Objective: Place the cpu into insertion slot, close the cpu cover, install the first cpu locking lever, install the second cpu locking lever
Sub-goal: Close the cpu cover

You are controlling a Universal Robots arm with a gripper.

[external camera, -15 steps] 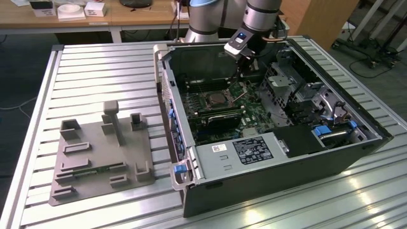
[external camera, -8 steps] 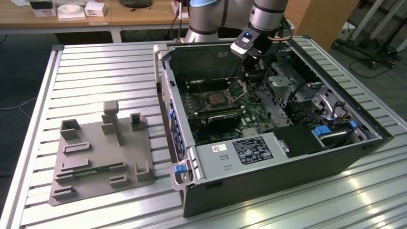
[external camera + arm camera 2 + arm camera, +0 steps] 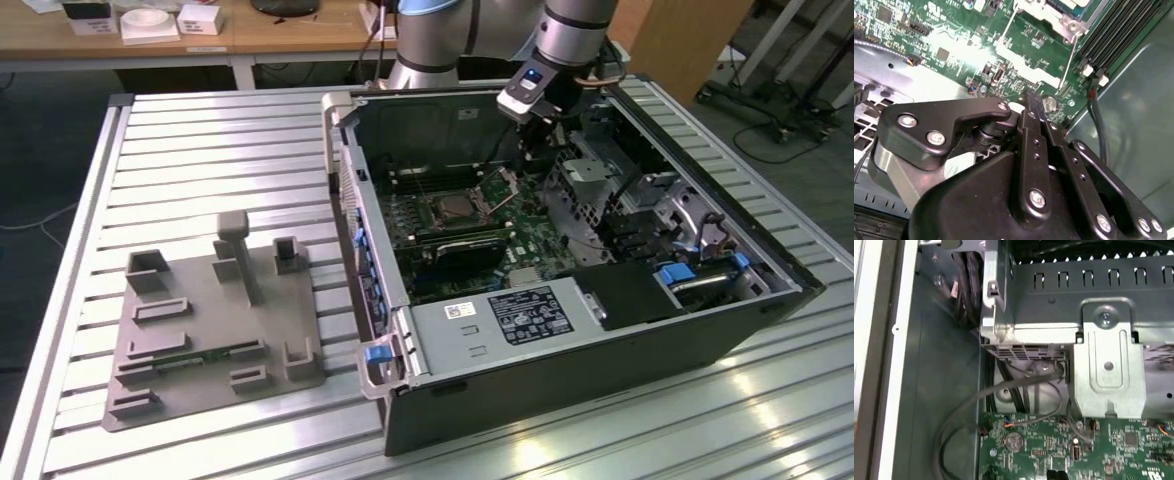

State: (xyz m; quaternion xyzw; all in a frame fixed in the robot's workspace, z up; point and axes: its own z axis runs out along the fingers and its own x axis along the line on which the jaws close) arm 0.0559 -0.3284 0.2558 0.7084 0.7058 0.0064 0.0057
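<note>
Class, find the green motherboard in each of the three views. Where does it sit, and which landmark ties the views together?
Exterior view: the motherboard lies inside the open computer case.
Second wrist view: the motherboard runs beside the dark memory slots.
First wrist view: the motherboard borders the silver metal cage.
Shared landmark: the grey case wall.

Motherboard (image 3: 1026,42): green, fine silver tracing. Pincer (image 3: 1035,100): matte black, silver screws. Surface (image 3: 200,140): pale silver, ribbed stripes. Case (image 3: 601,385): dark grey; blue latch (image 3: 378,357) at its corner.

A ribbed metal table (image 3: 200,140) stands before a wooden desk (image 3: 240,35) on dark grey floor (image 3: 34,130).
</note>
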